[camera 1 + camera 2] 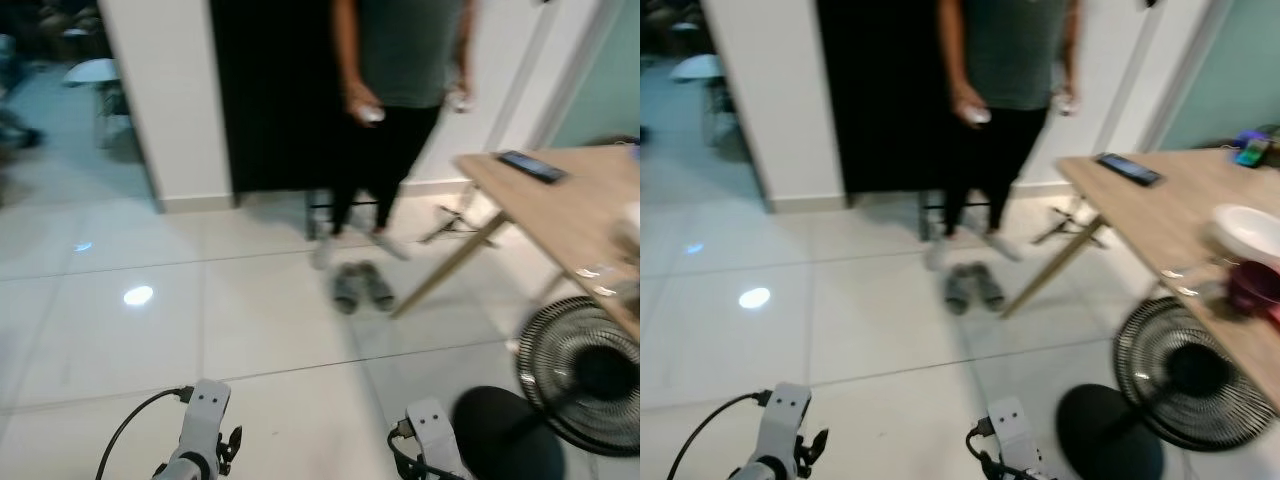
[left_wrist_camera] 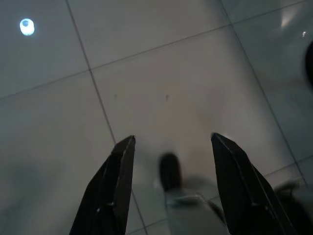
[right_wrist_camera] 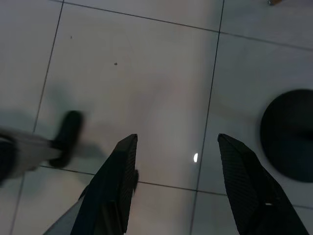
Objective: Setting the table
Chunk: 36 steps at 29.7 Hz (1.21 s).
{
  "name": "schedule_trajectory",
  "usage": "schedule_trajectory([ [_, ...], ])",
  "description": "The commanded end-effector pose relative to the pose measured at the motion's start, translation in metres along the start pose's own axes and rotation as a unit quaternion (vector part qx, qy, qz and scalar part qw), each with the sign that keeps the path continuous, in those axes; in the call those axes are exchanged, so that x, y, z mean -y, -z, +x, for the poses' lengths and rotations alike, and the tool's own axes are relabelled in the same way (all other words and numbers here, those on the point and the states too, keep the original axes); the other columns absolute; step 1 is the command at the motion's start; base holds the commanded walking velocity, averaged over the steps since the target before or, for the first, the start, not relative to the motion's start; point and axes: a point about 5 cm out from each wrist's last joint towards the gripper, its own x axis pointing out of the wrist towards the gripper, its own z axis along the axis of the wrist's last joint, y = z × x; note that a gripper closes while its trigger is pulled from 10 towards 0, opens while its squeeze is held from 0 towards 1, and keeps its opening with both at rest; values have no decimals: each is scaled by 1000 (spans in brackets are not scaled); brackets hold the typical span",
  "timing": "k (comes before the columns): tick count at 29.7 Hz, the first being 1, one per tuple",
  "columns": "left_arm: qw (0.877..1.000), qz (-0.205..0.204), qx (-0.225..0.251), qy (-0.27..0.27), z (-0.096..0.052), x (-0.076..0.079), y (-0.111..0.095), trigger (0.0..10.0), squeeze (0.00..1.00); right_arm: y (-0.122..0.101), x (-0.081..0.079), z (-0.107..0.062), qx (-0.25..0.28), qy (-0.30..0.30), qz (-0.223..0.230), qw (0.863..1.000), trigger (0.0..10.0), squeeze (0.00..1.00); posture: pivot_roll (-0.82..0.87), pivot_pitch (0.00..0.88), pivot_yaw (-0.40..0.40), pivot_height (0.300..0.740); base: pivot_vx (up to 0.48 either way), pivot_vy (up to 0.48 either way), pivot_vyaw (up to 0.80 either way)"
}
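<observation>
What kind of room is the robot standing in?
Probably a home's dining area: a light wooden table with a white bowl on it, a black floor fan beside it, and grey slippers on the white tiled floor.

- Left arm [image 1: 205, 425]: silver-white boxy wrist housing with two small dark screw holes on its upper face; a black bracket sits at its side.
- Black cable [image 1: 130, 430]: rises in a loop from the left arm's housing and curves outward.
- Right arm [image 1: 432, 432]: matching silver-white housing, two dark dots on top, with a black cable coiled at its base.
- Left gripper [image 2: 168, 186]: jaws of two long, matte black fingers tapering to angled points.
- Right gripper [image 3: 178, 186]: same black tapered fingers [image 3: 244, 186], faintly textured surface.
</observation>
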Motion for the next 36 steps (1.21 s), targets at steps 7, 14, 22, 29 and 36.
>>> schedule_trajectory([
  [7, 1000, 2, 1, 1, 0, 1, 3, 10000, 0, 3, -3, 1, -2, -6, -9, 1000, 10000, 0, -60, 0, -10, 740, 0, 0, 724],
  [14, 1000, 10, 2, 6, 1, 1, 2, 10000, 0, 3, -4, 1, 0, -9, -13, 1000, 10000, 0, -63, 0, -2, 740, 0, 0, 724],
  [22, 1000, 18, 1, 10, 1, 1, 3, 10000, 0, 3, -6, 2, 4, -11, -17, 1000, 10000, 0, -63, 0, 4, 740, 0, 0, 723],
  [29, 1000, 20, 2, 11, 2, 1, 2, 10000, 0, 2, -7, 2, 7, -11, -22, 1000, 10000, 0, -63, 0, 7, 740, 0, 0, 725],
  [36, 1000, 22, 2, 12, 2, 1, 2, 10000, 0, 2, -7, 2, 10, -10, -23, 1000, 10000, 0, -64, 0, 10, 740, 0, 0, 725],
])
